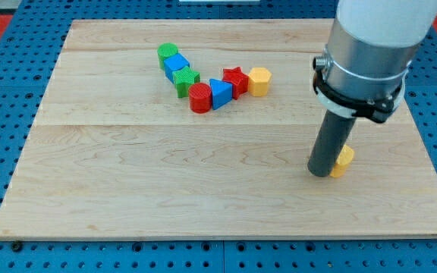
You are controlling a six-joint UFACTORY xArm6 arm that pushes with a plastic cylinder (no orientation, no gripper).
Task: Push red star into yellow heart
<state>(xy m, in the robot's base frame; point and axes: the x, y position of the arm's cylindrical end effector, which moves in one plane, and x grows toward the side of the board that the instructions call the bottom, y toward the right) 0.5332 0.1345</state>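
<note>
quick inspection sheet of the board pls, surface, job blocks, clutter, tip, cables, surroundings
surface: wooden board, pale, lying flat
job's things: red star touching a yellow block on its right; another yellow block, partly hidden, shape unclear
clutter: green round block, blue block, green star, red cylinder, blue triangle, chained together
grippers: my tip against the partly hidden yellow block's left, far from the red star
cables: nothing seen
surroundings: blue pegboard around the board
</note>
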